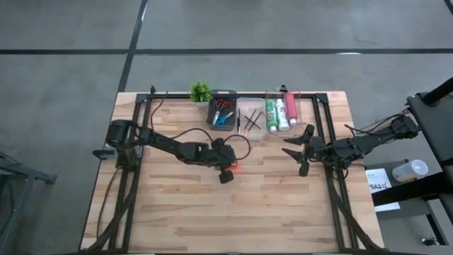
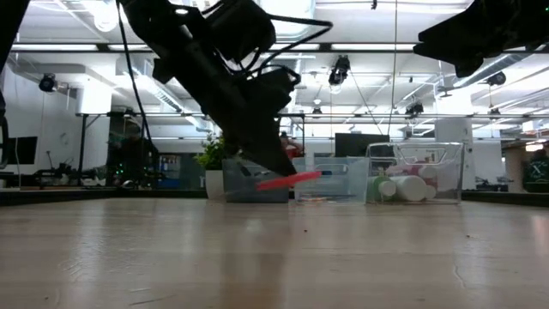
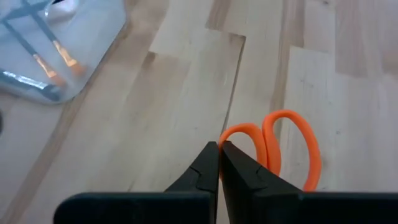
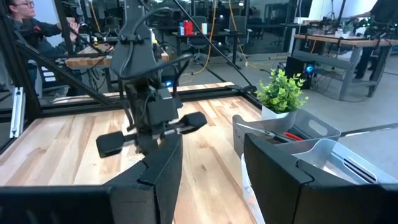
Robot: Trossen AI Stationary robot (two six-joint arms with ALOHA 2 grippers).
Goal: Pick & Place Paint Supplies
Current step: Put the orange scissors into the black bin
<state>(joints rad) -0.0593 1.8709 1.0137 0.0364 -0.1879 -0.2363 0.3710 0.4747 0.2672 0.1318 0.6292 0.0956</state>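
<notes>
My left gripper hangs over the middle of the table, shut on a pair of orange-handled scissors. The low view shows them as a reddish bar jutting from under the fingers, above the wood. Their blades are hidden. My right gripper waits to the right, open, with nothing between its fingers. Far behind stand a dark bin holding red and blue scissors, a clear bin with thin brushes, and a clear bin with green, white and pinkish-red paint tubes. My left gripper pinches the scissors between its two fingers at the rim of one orange handle loop. The fingers slant down from the table's left side. Both loops stick out past the fingertips. The scissors are lifted clear of the table and lie nearly level.
A small green potted plant stands at the far edge, left of the dark bin. Black frame rails run along the table's left, right and far sides. Bare wood stretches toward the near edge.
</notes>
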